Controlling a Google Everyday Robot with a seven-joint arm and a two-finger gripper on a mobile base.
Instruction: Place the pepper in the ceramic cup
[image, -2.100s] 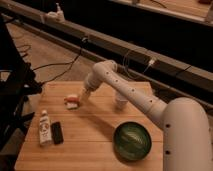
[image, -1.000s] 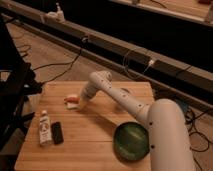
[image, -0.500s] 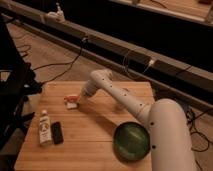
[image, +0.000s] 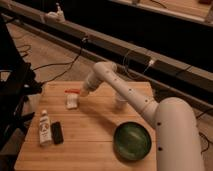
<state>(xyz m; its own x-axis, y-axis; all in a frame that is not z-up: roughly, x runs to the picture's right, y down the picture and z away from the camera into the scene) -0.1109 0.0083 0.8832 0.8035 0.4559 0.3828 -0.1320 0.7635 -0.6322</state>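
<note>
Gripper (image: 83, 92): low over far-left part of light wooden slatted table (image: 95, 152), at end of white jointed arm (image: 127, 95) reaching in from bulky white rounded robot body (image: 177, 132) at right edge. Grip state: closed (tip merges with what lies beside it).

Just left of gripper tip: small slender red-orange pepper (image: 73, 91), roughly level, pointing left. Touching the tip or only right beside it, cannot tell; held or not, cannot tell either.

Directly below pepper: flat white rectangular pad (image: 72, 102) on the tabletop. Pepper at pad's far edge, resting on it or just above, unclear.

Further right, under the arm's middle stretch: small pale white-grey ceramic cup (image: 120, 103), upright on the table, partly hidden by the arm, well apart from pepper and gripper. Pepper not in cup.

Near-right part of table: wide dark green round bowl (image: 132, 141), close beside the robot body, well apart from cup.

Near-left part of table: white squeeze bottle with label (image: 45, 128) lying down, with small flat black rectangular object (image: 57, 133) just beside it on its right.

Beyond the table: light tan floor with black cables (image: 60, 65) and long dark rail (image: 75, 35) running diagonally across the back.
</note>
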